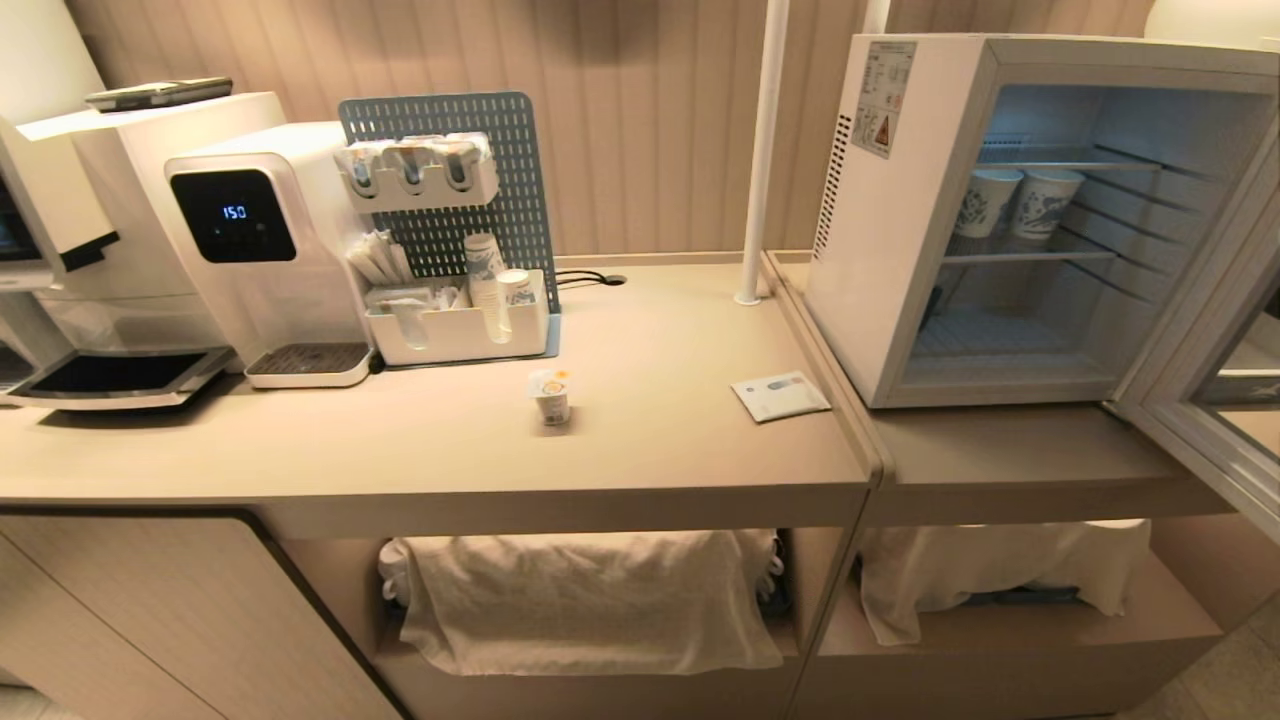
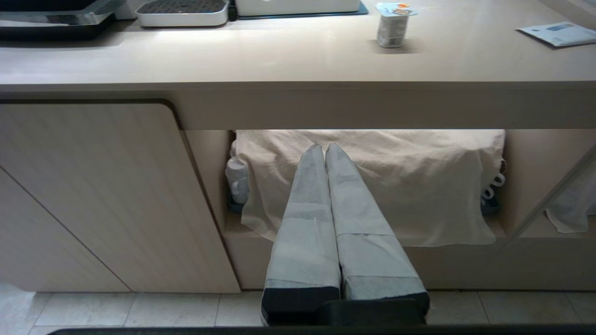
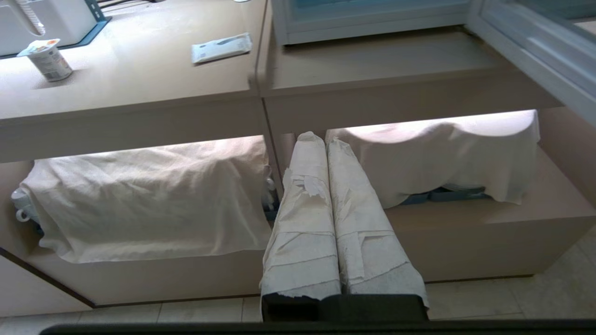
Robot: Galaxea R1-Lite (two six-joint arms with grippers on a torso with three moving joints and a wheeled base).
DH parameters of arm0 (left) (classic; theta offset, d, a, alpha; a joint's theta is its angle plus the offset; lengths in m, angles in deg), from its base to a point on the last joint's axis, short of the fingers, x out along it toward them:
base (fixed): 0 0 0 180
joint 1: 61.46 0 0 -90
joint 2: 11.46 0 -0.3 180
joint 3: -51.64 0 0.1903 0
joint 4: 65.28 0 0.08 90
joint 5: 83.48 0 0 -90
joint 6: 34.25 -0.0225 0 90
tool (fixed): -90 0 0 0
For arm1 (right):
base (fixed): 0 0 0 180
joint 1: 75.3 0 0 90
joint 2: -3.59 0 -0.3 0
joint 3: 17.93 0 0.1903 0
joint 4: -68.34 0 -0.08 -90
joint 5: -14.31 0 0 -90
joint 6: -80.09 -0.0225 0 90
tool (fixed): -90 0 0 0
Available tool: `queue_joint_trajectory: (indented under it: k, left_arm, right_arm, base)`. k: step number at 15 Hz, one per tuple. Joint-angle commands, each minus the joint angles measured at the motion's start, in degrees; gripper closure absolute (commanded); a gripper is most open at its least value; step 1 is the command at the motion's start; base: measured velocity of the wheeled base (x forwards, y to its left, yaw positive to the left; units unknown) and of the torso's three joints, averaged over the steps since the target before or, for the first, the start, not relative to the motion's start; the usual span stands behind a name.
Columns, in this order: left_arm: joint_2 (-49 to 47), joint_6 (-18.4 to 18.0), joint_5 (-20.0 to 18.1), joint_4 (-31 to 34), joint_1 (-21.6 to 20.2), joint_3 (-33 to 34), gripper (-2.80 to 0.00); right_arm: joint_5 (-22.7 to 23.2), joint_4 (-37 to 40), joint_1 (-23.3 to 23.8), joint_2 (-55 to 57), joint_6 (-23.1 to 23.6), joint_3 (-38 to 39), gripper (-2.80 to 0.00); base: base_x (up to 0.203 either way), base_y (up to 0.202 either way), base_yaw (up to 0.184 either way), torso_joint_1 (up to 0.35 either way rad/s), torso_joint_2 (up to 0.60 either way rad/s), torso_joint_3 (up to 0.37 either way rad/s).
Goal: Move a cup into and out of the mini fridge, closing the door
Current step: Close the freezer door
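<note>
The cup (image 1: 550,396) stood upright on the counter (image 1: 300,450), well left of the mini fridge (image 1: 900,250), whose door (image 1: 1215,400) hung wide open. Two paper cups (image 1: 1015,200) sat on the fridge's lower shelf. Left gripper (image 2: 324,148) and right gripper (image 3: 316,137) hung below the counter's edge, jaws pressed together, empty.

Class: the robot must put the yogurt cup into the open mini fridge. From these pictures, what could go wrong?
1. The yogurt cup is small with an overhanging foil lid; a clumsy grip may tip it.
2. Two paper cups stand on the lower shelf of the mini fridge; an arm reaching there could knock them.
3. The open door juts toward the robot; an arm might hit it.
</note>
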Motion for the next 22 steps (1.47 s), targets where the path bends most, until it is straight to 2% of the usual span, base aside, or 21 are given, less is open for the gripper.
queue_joint_trajectory:
  k: [1, 22]
  left_arm:
    - [0.0, 0.0, 0.0, 0.0, 0.0, 0.1, 0.00]
    - [0.0, 0.0, 0.0, 0.0, 0.0, 0.1, 0.00]
  right_arm:
    - [0.0, 0.0, 0.0, 0.0, 0.0, 0.0, 0.00]
    - [0.0, 0.0, 0.0, 0.0, 0.0, 0.0, 0.00]
  base:
    - [0.000, -0.191, 0.002, 0.007, 0.00, 0.012]
    - [0.000, -0.195, 0.000, 0.002, 0.00, 0.001]
